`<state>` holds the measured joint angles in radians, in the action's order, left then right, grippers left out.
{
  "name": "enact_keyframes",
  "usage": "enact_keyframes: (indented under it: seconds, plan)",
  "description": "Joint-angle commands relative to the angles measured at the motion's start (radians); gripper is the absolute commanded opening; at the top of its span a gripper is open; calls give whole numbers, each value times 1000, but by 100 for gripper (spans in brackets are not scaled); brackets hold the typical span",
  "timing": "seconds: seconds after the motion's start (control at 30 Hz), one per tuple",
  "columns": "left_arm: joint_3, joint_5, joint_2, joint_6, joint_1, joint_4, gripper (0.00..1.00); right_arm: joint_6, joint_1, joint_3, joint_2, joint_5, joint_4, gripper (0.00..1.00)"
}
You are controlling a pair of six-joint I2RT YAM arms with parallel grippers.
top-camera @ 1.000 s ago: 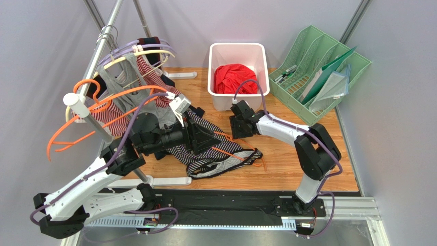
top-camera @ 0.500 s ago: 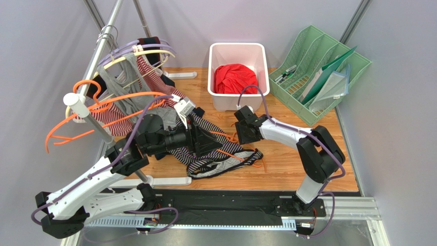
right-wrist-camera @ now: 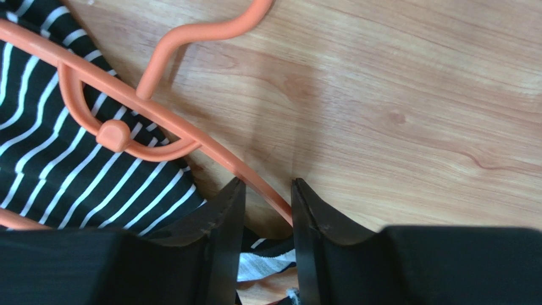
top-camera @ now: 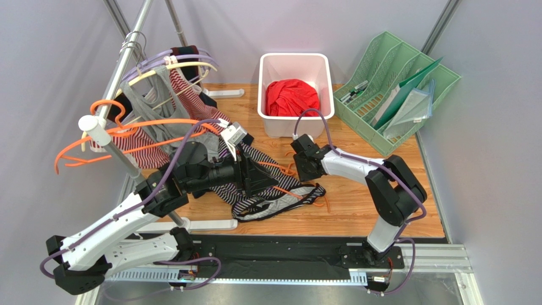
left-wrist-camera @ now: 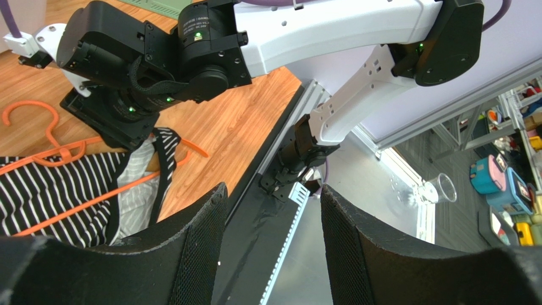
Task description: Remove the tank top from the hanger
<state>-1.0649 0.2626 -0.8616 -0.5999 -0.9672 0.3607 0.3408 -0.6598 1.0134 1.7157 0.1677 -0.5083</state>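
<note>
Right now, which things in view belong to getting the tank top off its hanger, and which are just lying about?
Job: striped tank top; orange hanger lying in it; right gripper, jaws straddling the hanger's arm; left gripper, open over the garment.

Lying about: white bin; red cloth in it; green file tray; clothes rack with other garments.

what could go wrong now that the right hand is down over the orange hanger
The right hand straddles the orange hanger right at the edge of the striped tank top, so it may pinch fabric too. The left hand is open and holds nothing, so pulling could drag top and hanger together. The hanger's strap notch might snag.
</note>
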Motion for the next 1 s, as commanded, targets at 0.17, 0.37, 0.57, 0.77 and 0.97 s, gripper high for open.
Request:
enact_keyframes:
  seconds: [0.17, 0.37, 0.57, 0.77, 0.97]
  plan:
    - [3, 21, 1, 3, -4, -32, 62, -54, -15, -4, -36, 84, -1, 0]
    - [-4, 12, 1, 3, -2, -34, 61, -130, -130, 76, -131, 248, -131, 0]
    - [-10, 9, 24, 6, -4, -39, 62, -169, -264, 217, -165, 395, -372, 0]
    - [-15, -105, 74, -20, -2, -8, 62, -135, -362, 278, -260, 441, -530, 0]
    - [14, -362, 139, -61, -2, -40, 62, -154, -426, 324, -409, 483, -605, 0]
